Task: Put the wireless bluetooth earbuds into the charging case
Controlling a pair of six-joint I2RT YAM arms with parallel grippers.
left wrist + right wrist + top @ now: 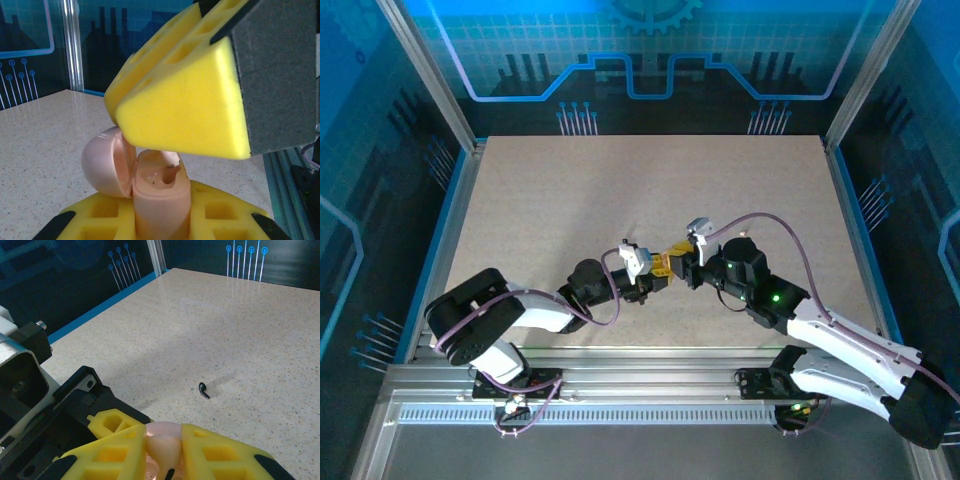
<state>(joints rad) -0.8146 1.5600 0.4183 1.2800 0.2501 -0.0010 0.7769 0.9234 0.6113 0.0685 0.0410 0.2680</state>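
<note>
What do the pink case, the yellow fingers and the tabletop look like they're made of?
Charging case: apparently smooth plastic, satin pink with soft highlights.
Fingers: probably plastic, matte yellow and faintly grainy, with lattice pockets.
Table: speckled, stone-like surface, maybe laminate; slightly glossy, since it mirrors the backdrop lights.

Two robot arms are meeting mid-frame overhead: the left arm and the right arm. One pale pink charging case is sitting low in the left wrist frame. One black earbud is lying right of centre in the right wrist frame.
</note>
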